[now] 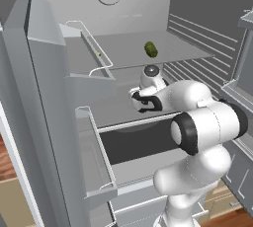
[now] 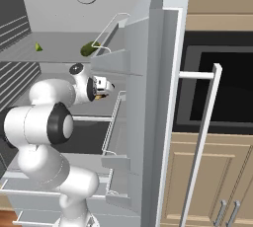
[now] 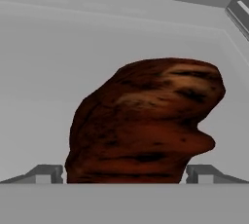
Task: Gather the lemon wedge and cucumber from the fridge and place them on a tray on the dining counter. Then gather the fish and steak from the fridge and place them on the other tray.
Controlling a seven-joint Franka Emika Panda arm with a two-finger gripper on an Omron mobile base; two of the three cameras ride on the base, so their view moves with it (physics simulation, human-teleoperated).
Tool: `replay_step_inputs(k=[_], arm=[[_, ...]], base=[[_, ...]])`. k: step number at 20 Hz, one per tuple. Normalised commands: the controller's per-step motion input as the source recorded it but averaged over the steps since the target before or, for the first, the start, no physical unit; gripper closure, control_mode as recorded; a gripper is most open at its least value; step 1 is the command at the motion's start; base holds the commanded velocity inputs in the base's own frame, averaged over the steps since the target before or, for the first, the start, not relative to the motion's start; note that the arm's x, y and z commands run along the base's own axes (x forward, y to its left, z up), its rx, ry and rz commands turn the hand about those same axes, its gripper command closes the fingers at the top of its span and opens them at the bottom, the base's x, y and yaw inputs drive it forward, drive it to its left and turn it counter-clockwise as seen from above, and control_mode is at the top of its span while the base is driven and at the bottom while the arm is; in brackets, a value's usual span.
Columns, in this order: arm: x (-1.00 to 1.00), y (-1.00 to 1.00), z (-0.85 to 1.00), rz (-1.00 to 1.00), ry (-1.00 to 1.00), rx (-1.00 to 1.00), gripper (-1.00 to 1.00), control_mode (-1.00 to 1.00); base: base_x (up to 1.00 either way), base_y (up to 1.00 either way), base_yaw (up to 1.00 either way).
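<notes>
hand view: your gripper [image 3: 124, 172] stands wide apart, a finger on either side of the steak [image 3: 146, 121], inside the fridge [image 1: 44, 97]; cucumber [image 1: 151, 49] sits on the shelf above.

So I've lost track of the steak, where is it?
In the hand view, the steak lies on a pale fridge shelf, between the open end effector's fingertips.

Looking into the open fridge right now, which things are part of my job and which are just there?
Part of the job:
- steak, between the open pincer fingers
- cucumber, upper shelf
- lemon wedge, upper shelf
- fridge, door open

Just there:
- wooden cabinets
- dark oven window
</notes>
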Motion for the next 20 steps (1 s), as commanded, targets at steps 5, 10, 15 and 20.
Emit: replay_step_inputs(k=[5,10,15,20], arm=[[0.00,0.00,-0.25,0.00,0.00,0.00,-1.00,-1.00],[0.00,0.00,-0.33,0.00,0.00,0.00,-1.00,-1.00],[0.00,0.00,-0.27,0.00,0.00,0.00,-1.00,-1.00],[-0.18,-0.02,-0.04,0.00,-0.01,0.00,-1.00,-1.00]], base=[[0.00,0.00,0.00],[0.00,0.00,0.00],[0.00,0.00,0.00],[0.00,0.00,0.00]])
